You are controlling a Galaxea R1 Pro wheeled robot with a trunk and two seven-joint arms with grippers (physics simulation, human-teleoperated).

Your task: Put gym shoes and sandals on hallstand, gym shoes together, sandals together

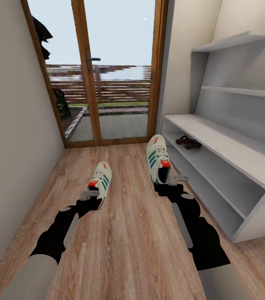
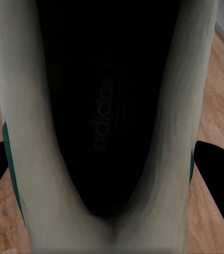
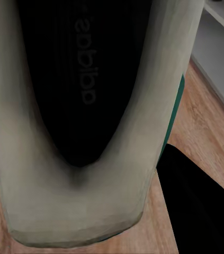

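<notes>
Left claw (image 1: 91, 199): clamped on heel of left shoe (image 1: 101, 183), toe toward 12 o'clock, raised over floor (image 1: 128, 241). In left wrist view, shoe opening (image 2: 109, 106) fills space between dark fingers (image 2: 215, 169) at both edges. Grip on heel only; long lever ahead of claw. Risk: toe sag or rotation during swing, then slip out.

Right claw (image 1: 169, 183): clamped on heel of right shoe (image 1: 158, 160), toe toward 12 o'clock, just beside front edge of rack (image 1: 232, 158) at 3 o'clock. In right wrist view, same heel hold; shoe (image 3: 80, 106) seen from behind, rack edge (image 3: 217, 42) close by. Risk: toe strike on bench top lip during swing toward 3 o'clock, knocking shoe loose onto floor.

Sandals (image 1: 188, 142): already on upper open shelf of rack, side by side, at 1 o'clock from right shoe. Risk: shoe pushed into same shelf could shove sandals apart or off far end.

Placement risk: shoes set far apart, or one released with sole overhanging shelf edge, tipping to floor. Left arm reach across body to rack likely long; collision with right arm possible if both move together.
</notes>
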